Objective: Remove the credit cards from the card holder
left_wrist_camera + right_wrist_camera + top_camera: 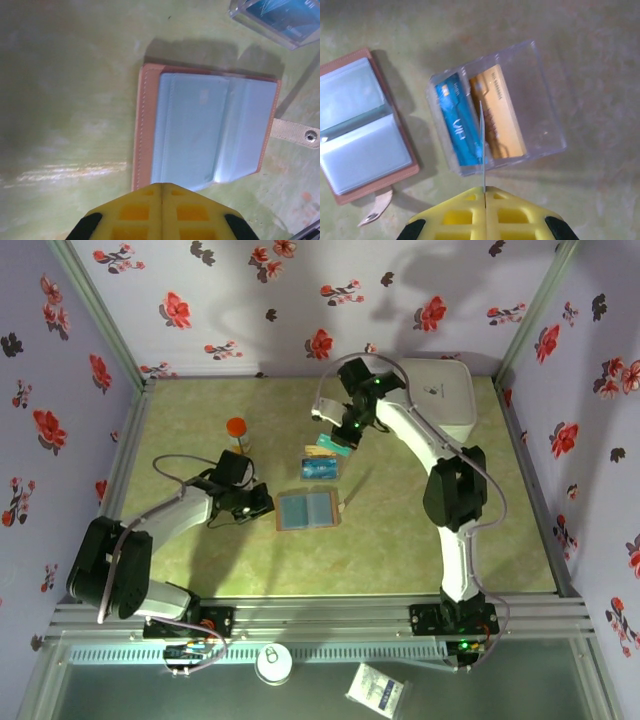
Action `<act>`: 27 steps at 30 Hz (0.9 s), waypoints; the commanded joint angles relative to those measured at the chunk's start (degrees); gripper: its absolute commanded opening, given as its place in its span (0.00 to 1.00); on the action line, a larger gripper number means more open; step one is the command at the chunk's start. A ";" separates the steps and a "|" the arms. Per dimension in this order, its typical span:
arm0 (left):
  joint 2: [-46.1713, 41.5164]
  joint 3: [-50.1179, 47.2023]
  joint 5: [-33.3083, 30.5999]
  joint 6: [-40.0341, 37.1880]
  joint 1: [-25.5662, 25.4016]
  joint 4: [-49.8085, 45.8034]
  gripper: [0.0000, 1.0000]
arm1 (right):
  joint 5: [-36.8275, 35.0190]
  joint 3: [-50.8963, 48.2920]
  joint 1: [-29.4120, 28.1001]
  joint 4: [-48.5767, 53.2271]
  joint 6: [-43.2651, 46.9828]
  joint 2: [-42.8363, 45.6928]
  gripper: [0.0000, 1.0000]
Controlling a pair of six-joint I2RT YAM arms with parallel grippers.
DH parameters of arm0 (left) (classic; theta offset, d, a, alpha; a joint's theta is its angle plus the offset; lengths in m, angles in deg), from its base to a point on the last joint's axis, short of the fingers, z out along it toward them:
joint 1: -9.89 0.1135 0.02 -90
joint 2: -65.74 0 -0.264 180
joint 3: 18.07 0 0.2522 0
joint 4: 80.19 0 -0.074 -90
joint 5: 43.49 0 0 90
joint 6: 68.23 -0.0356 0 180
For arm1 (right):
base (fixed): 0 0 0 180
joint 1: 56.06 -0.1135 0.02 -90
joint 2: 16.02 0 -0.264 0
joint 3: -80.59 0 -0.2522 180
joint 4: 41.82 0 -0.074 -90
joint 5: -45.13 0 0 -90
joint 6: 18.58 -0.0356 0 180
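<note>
My right claw (pixel 484 189) was pinching a card (pixel 483 140) edge-on over the tray (pixel 545 100), where a blue card (pixel 457 125) and a tan card (pixel 500 115) sat side by side. My left claw (pixel 162 186) was pressed together at the edge of the wallet (pixel 210 130), which lay open on the desk (pixel 65 100) beside the tray.
</note>
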 commanded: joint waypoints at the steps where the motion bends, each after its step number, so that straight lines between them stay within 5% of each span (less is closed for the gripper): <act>1: -2.64 -1.44 -1.09 0.34 0.55 -1.69 0.01 | 3.69 5.86 1.02 3.12 3.72 -3.48 0.00; 13: -5.30 -3.68 -1.73 1.18 1.03 -3.08 0.01 | 5.76 18.97 1.63 2.23 6.17 -14.10 0.00; 24: -5.45 -4.59 -2.19 1.62 1.13 -3.08 0.01 | 3.33 19.57 1.77 1.54 7.96 -17.36 0.00; 27: -4.80 -4.22 -2.14 1.45 1.15 -3.13 0.01 | 1.85 19.59 1.77 0.98 7.78 -17.69 0.10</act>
